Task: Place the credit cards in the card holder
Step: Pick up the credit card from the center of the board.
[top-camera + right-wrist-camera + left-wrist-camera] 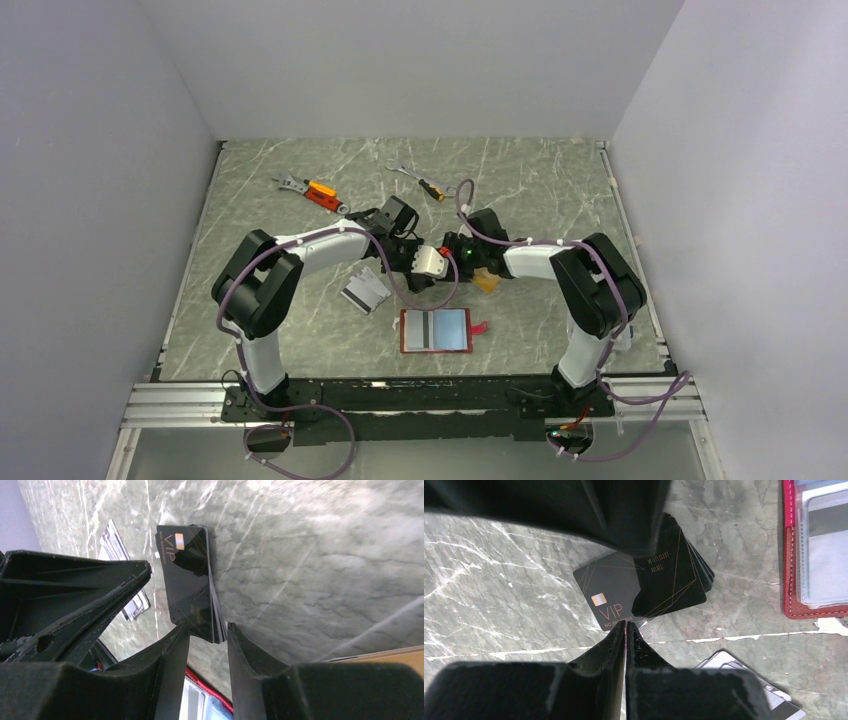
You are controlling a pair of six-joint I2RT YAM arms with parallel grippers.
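Marbled grey tabletop [499,580] bears fanned black gold-lined cards [669,577]; left claw [625,626] pinched shut, right claw [207,625] parted.

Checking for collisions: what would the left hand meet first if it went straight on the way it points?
Most likely the black VIP card: the left hand, shut, has its tips at that card's near edge, though its height above it is unclear.

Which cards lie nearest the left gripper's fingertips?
The black cards, a fanned stack printed VIP, right at the tips of the left gripper. The silver-grey cards lie farther off; the orange-gold card sits by the right arm.
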